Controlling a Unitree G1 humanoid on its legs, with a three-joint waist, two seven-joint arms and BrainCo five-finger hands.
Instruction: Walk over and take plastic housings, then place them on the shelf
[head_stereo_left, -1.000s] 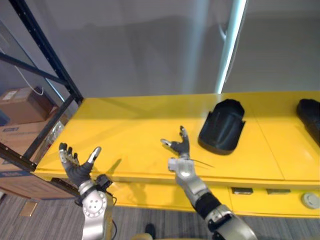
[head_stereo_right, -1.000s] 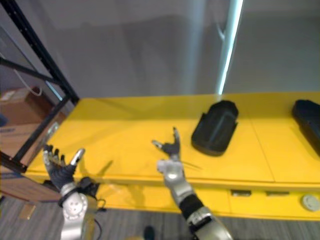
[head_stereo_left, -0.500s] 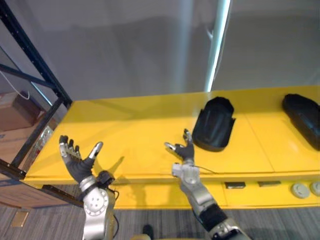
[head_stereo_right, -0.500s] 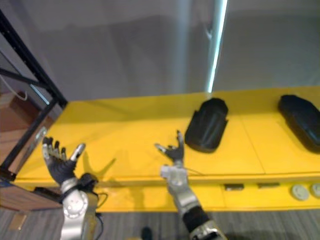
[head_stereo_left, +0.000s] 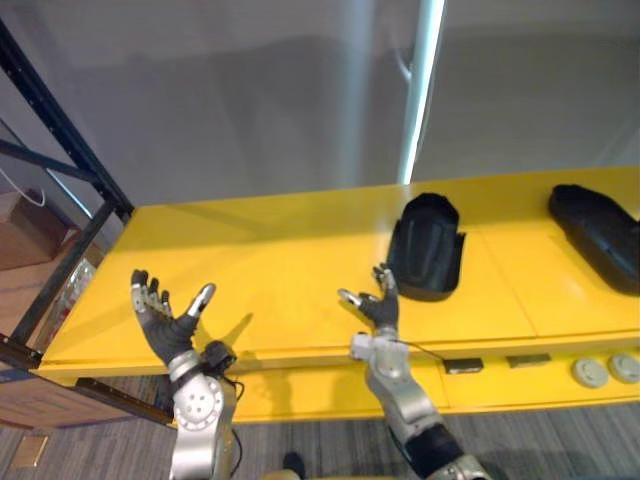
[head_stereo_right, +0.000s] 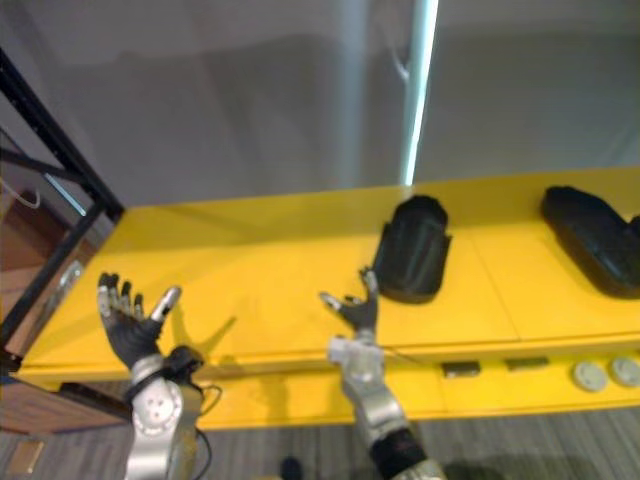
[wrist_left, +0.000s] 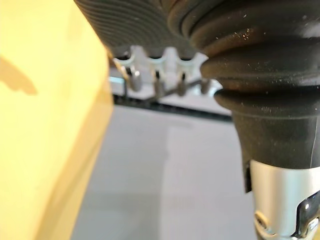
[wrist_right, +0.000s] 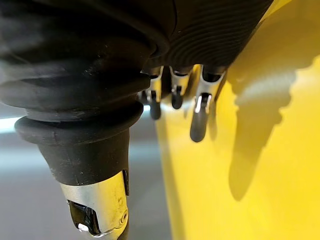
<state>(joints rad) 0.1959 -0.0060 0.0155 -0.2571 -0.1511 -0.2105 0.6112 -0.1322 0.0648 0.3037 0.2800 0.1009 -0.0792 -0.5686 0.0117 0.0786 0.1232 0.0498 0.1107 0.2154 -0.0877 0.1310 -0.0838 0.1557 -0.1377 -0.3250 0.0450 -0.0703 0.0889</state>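
Observation:
A black plastic housing (head_stereo_left: 427, 245) lies on the yellow shelf (head_stereo_left: 270, 260), just beyond my right hand (head_stereo_left: 377, 305), which is open, palm inward, near the shelf's front edge and holds nothing. A second black housing (head_stereo_left: 596, 233) rests at the far right of the shelf. My left hand (head_stereo_left: 163, 323) is raised open with fingers spread over the shelf's front left corner, also empty. In the right wrist view the straight fingers (wrist_right: 200, 117) hang beside the yellow surface.
A black rack upright with cross braces (head_stereo_left: 62, 130) rises at the left end of the shelf. Cardboard boxes (head_stereo_left: 25, 215) sit behind it. Round grey discs (head_stereo_left: 605, 370) sit on the shelf's front face at lower right. A grey wall with a pale blue strip (head_stereo_left: 420, 80) stands behind.
The whole picture has shifted left as the camera moved, bringing the far right housing further into view. Both hands stay open and raised, with the right hand slightly closer to the nearer housing.

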